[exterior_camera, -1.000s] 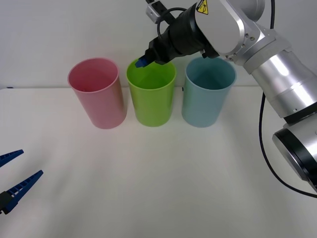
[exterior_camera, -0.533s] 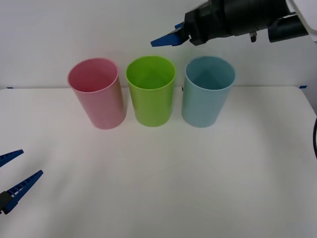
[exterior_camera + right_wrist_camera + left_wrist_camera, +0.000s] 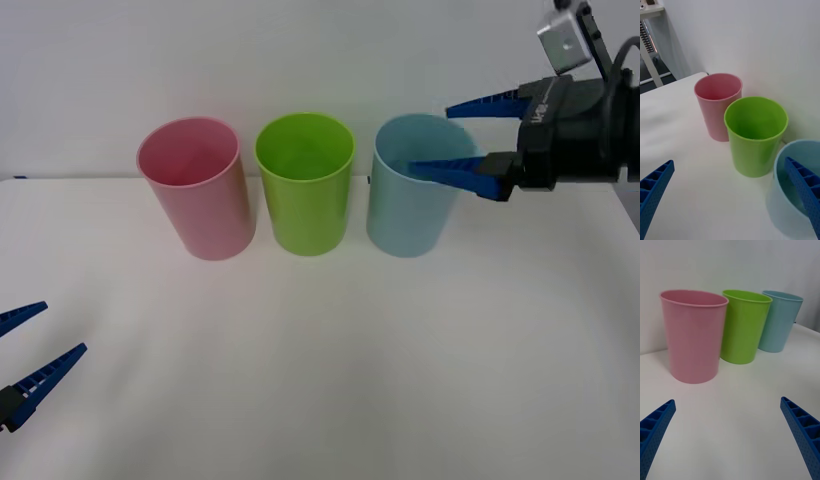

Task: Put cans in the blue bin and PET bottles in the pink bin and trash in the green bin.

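White matte tabletop (image 3: 320, 380), bare in front, backed by a plain white wall (image 3: 250, 50). Beyond the tabletop's far end in the right wrist view, a dark floor and the leg of a pale stand (image 3: 649, 45).

Three tall, slightly tapered plastic tumbler-like bins upright in a row near the wall: pink bin (image 3: 195, 188) on the left, lime-green bin (image 3: 305, 183) in the middle, light-blue bin (image 3: 417, 185) on the right. Close together but apart, narrow gaps between neighbours. Mouths all open upward. Pink interior seen from the right wrist view plain pink as far as visible; green interior plain green on the visible walls, bottom not fully visible; blue interior partly hidden by a finger. Crumpled clear scrap of trash not made out in any bin or on the tabletop. No readable brand or label on the bins.

Right pincer (image 3: 465, 140) raised at the right, above the blue bin's rim, blue ribbed fingers spread wide, nothing between them; the nearer finger (image 3: 455, 174) across the front of the blue bin's mouth. Small white tag on the black wrist housing, writing too small to read.

Left pincer (image 3: 30, 345) low at the tabletop's near left edge, fingers spread wide, holding nothing, well apart from the bins.
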Motion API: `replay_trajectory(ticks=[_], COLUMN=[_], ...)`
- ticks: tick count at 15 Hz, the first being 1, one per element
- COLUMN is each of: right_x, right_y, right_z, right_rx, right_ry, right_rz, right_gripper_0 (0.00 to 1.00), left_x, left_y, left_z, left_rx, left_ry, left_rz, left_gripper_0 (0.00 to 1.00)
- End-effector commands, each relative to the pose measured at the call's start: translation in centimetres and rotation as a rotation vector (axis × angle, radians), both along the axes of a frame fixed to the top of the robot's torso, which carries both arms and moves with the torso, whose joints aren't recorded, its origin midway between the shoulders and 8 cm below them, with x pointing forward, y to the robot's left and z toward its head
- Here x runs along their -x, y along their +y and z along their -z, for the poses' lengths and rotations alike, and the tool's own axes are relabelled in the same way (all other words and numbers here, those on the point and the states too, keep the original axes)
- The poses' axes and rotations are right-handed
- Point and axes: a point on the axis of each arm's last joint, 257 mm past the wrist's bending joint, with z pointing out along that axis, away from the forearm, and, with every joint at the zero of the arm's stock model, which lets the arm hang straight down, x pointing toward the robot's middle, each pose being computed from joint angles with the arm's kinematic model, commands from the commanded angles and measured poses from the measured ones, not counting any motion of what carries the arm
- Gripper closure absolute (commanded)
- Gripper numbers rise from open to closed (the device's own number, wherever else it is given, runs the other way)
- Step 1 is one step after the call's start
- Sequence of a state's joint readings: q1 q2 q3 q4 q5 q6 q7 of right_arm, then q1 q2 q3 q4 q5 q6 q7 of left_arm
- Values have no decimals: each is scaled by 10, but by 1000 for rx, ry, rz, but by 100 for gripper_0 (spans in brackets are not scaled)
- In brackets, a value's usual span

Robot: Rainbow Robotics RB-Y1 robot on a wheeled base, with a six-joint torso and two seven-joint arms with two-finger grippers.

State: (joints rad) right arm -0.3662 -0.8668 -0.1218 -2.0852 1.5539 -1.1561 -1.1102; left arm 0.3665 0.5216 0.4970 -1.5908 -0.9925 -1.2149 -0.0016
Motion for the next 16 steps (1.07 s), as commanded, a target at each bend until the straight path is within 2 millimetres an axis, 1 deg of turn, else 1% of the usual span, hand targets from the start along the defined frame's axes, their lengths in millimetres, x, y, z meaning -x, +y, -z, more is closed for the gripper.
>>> replay_trajectory(ticks=[1, 2, 4, 6, 8, 11, 14, 16], right_x=[28, 33, 46, 54, 65, 80, 92, 94], right_y=[-19, -25, -36, -42, -44, -53, -60, -64], right_z=[25, 35, 64, 87, 116, 154, 177, 190], right_rx=[26, 37, 44, 42, 38, 68, 102, 103], right_ry=[3, -6, 9, 9, 23, 38, 34, 31], right_rz=[23, 22, 14, 20, 23, 34, 10, -10], right_gripper_0=[0, 0, 0, 0, 0, 0, 0, 0], left_x=[0, 0, 0, 0, 0, 0, 0, 0], left_y=[0, 0, 0, 0, 0, 0, 0, 0], left_z=[0, 0, 0, 0, 0, 0, 0, 0], left_rx=[0, 0, 0, 0, 0, 0, 0, 0], left_ry=[0, 0, 0, 0, 0, 0, 0, 0], left_rz=[0, 0, 0, 0, 0, 0, 0, 0], left_gripper_0=[4, 4, 4, 4, 4, 4, 4, 4])
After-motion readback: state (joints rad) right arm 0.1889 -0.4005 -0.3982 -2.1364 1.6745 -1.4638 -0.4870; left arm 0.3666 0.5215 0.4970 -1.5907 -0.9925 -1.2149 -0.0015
